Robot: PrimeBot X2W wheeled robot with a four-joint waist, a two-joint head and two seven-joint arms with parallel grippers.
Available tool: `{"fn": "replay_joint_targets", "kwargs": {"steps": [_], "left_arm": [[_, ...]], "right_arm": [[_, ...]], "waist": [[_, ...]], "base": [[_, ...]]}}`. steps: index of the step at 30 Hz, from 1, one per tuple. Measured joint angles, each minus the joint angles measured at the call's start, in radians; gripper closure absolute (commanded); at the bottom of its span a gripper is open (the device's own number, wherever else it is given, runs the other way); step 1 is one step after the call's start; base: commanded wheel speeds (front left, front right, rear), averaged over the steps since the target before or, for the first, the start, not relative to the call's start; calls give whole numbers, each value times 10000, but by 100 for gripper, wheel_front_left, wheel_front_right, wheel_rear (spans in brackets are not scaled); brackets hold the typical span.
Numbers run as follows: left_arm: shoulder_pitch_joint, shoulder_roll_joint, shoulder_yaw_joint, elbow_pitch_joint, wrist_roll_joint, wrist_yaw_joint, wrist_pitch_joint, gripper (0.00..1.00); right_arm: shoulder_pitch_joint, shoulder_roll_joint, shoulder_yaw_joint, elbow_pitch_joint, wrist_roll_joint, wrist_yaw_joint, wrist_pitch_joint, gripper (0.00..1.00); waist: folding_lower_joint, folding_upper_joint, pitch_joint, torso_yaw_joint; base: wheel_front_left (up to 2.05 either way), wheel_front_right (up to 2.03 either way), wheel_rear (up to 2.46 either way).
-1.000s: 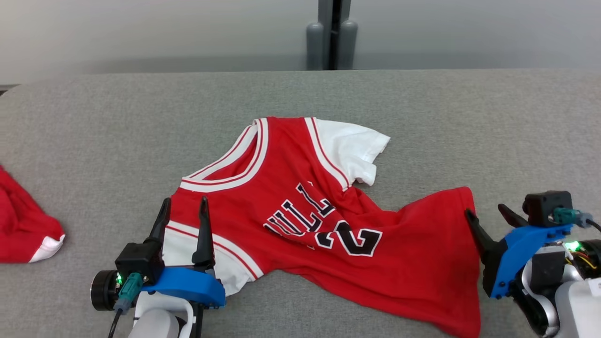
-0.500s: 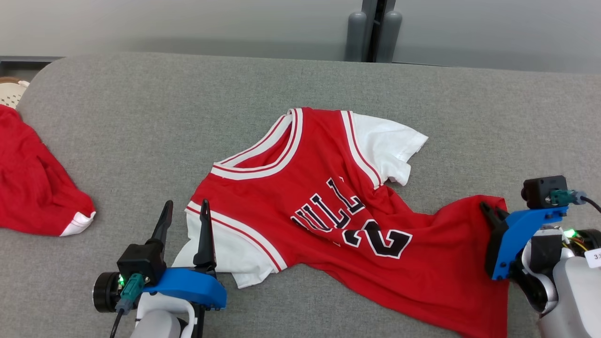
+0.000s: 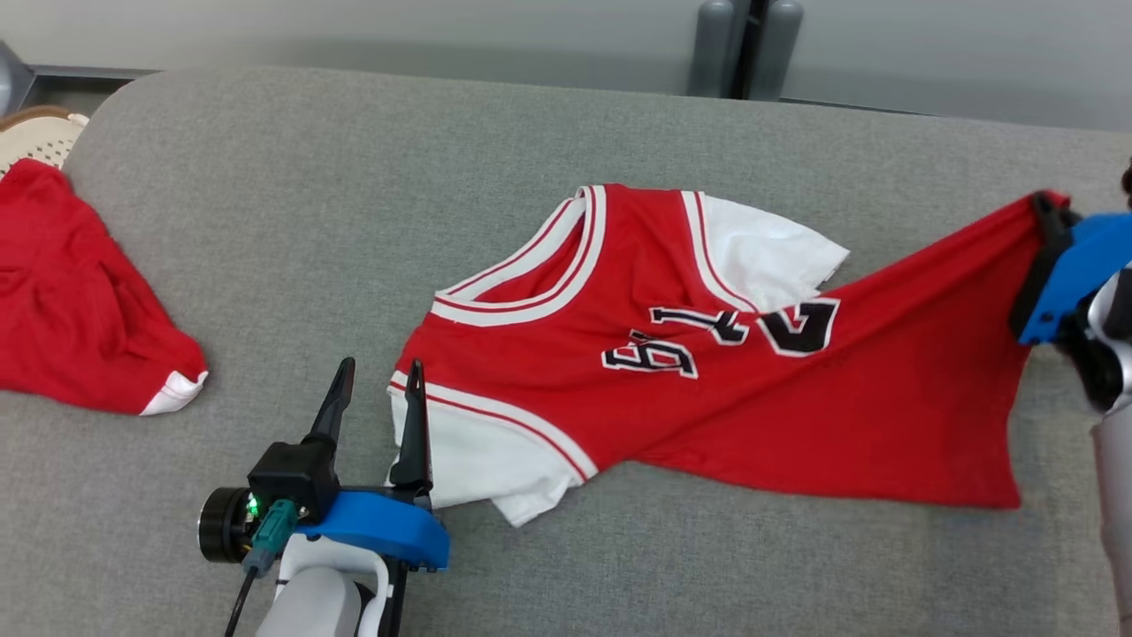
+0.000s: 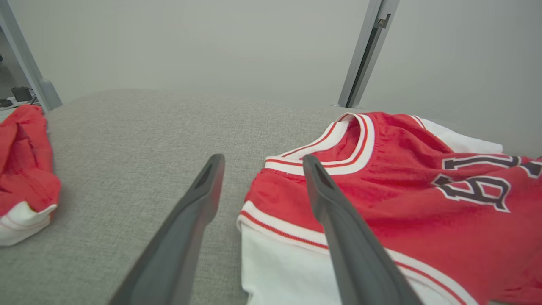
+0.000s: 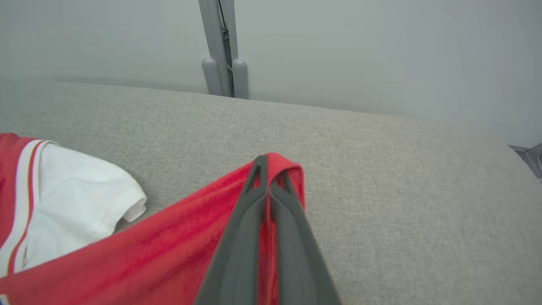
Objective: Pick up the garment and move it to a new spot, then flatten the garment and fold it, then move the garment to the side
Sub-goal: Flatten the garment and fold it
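Left gripper (image 3: 380,364): two long dark grey fingers (image 4: 338,237), tapering to narrow tips, a shallow slot recessed near each tip. Base sits in a curved blue bracket (image 3: 376,531). Black boxy camera block (image 3: 292,473) alongside, with a small green light (image 3: 254,507) lit on it. Teal connector (image 3: 274,535) plugged in below, thin black cable (image 3: 239,606) trailing down. Black round knob (image 3: 219,537) on the outer side. Forearm shell (image 3: 309,606) smooth, pale grey-white.

Right gripper (image 3: 1046,205): same matt dark finger pair (image 5: 237,262), slotted at the tips. Angular blue mount (image 3: 1074,270), black joint housing (image 3: 1092,372) under it, pale grey arm casing (image 3: 1116,513) below.
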Motion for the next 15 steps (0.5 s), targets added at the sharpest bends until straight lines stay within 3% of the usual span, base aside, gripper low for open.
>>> {"fn": "replay_joint_targets", "kwargs": {"steps": [8, 9, 10, 15], "left_arm": [[-543, -244, -284, -6, 155, -148, 0, 0], [-608, -261, -293, -13, 159, -161, 0, 0], [-651, -286, -303, -17, 161, -171, 0, 0], [-754, -334, -274, 12, 176, -199, 0, 0]], "right_arm": [[-2156, -173, -1127, 1450, -2105, 2, -957, 100], [-2259, -117, -1233, 1557, -2293, 0, -1195, 33], [-2343, -44, -1283, 1710, -2475, 0, -1384, 0], [-2432, 474, -1112, 2401, -2546, 2, -2422, 0]], "waist": [[0, 0, 478, 566], [1, 0, 531, 607], [0, 0, 574, 642], [1, 0, 575, 574]], "base": [[0, 0, 0], [0, 0, 0], [0, 0, 0], [0, 0, 0]]}}
